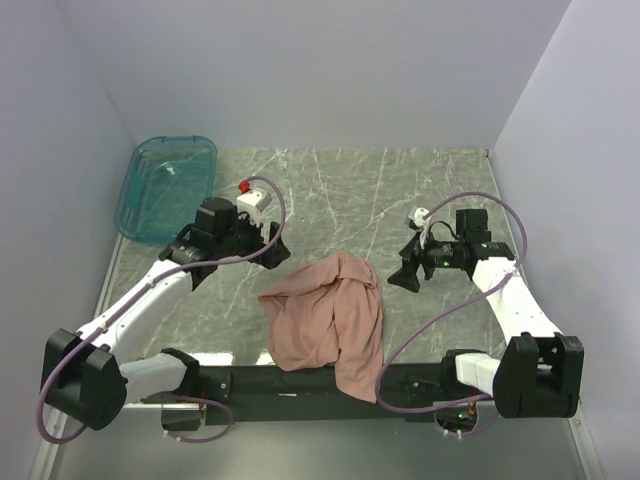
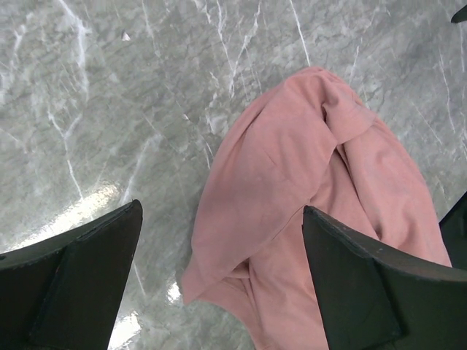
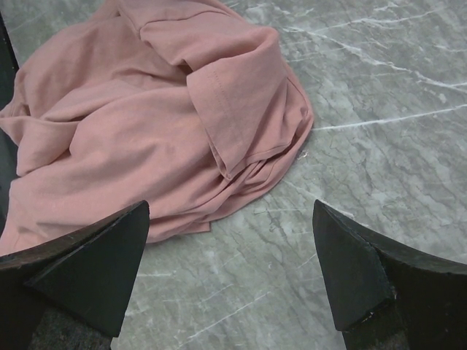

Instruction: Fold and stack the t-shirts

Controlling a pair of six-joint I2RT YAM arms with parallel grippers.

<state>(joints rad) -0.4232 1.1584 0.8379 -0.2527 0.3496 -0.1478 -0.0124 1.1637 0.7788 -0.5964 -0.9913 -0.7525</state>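
A dusty-pink t-shirt (image 1: 328, 318) lies crumpled in a heap at the table's near middle, its lower part hanging over the front edge. No chest print shows. My left gripper (image 1: 277, 252) is open and empty, hovering just left of and above the heap; in the left wrist view the t-shirt (image 2: 306, 189) lies between and beyond its fingers (image 2: 87, 270). My right gripper (image 1: 408, 272) is open and empty, just right of the heap; in the right wrist view the t-shirt (image 3: 146, 117) fills the upper left, a sleeve hem folded on top.
A translucent teal plastic bin (image 1: 165, 187) stands at the back left corner. Grey marble tabletop (image 1: 390, 190) stretches behind the heap. Pale walls close in on the left, back and right. The arm bases stand along the front edge.
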